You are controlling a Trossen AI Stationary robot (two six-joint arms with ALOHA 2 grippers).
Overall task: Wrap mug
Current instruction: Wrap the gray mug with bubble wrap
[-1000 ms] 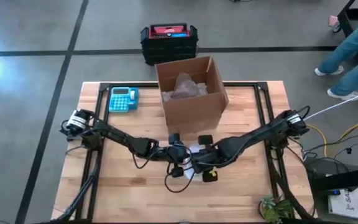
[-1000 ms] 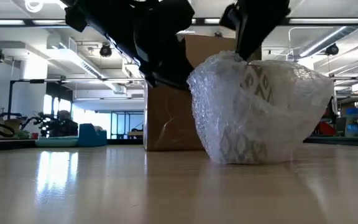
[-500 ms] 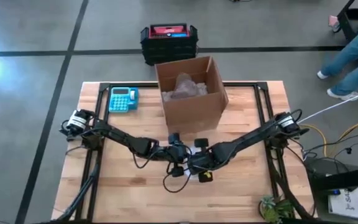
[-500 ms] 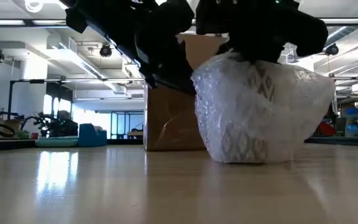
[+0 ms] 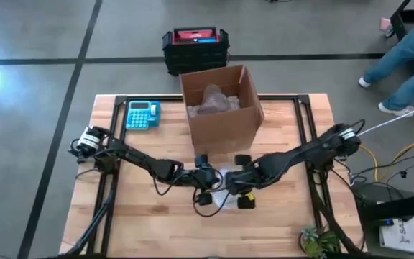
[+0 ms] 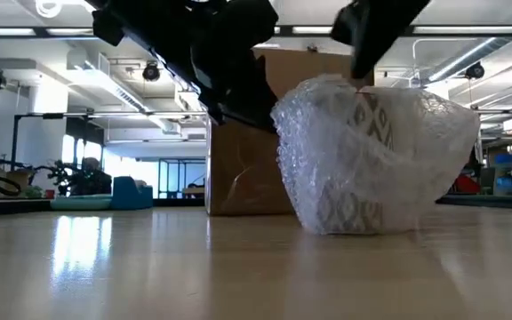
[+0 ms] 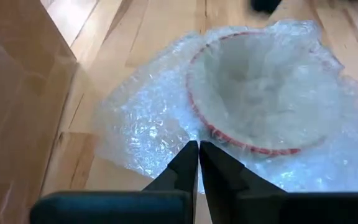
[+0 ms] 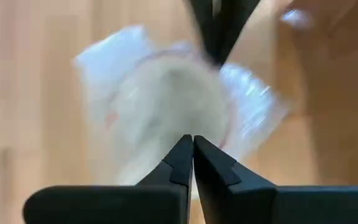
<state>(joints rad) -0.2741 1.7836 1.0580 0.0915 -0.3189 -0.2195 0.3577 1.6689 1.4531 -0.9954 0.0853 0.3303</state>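
Now right gripper (image 8: pixel 192 144) off mug (image 6: pixel 376 160).

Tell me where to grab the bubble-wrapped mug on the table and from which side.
Grip the clear bubble-wrapped mug across its wide middle, coming down from above. It stands upright, its red-rimmed mouth facing up, with loose wrap spread around its sides.

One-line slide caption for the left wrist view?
Left tool, fingers shut, above the bubble wrap covering the red-rimmed mug.
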